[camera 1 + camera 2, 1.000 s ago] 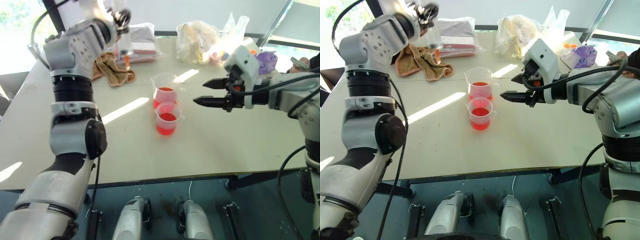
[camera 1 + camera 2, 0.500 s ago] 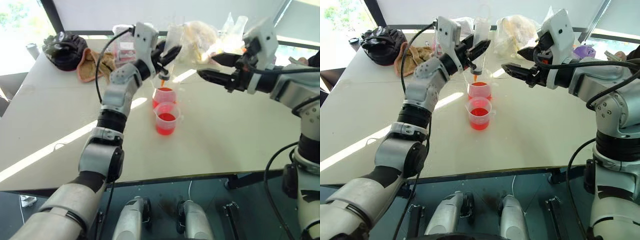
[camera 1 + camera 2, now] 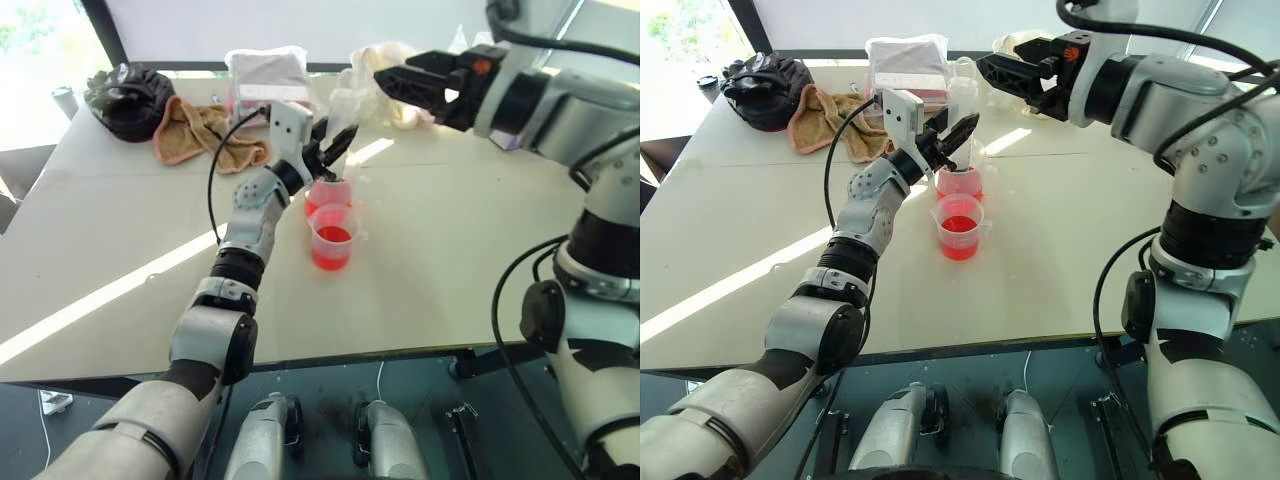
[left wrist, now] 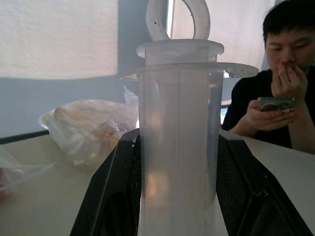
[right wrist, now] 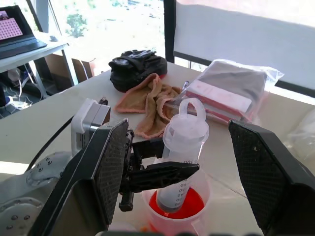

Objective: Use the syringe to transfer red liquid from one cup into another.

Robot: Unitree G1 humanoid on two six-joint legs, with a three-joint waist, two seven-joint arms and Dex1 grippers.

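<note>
The left claw [image 3: 952,137] is clamped on the barrel of the large clear plastic syringe with a white ring-topped plunger [image 5: 180,147], which stands upright with its lower end inside the farther clear plastic cup [image 3: 961,181]. That cup holds translucent red liquid [image 5: 192,204], and the syringe's tip is immersed in it; the tip itself cannot be made out through the liquid. The nearer clear plastic cup [image 3: 960,226], also holding red liquid, stands on the pale worktop [image 3: 1070,260] just in front of the farther cup, apparently touching it. The right claw [image 3: 1005,72] hangs above and beyond the cups, near the plunger top, its two black fingers spread wide apart and holding nothing. On the far side of the worktop lie a crumpled tan cloth [image 3: 825,115], a black bag [image 3: 765,78], a clear plastic pouch with pink and grey contents [image 3: 905,62] and a clear bag with yellowish contents [image 4: 91,128]. In the left wrist view, a person in dark clothing [image 4: 280,105] sits at the worktop holding a phone.
</note>
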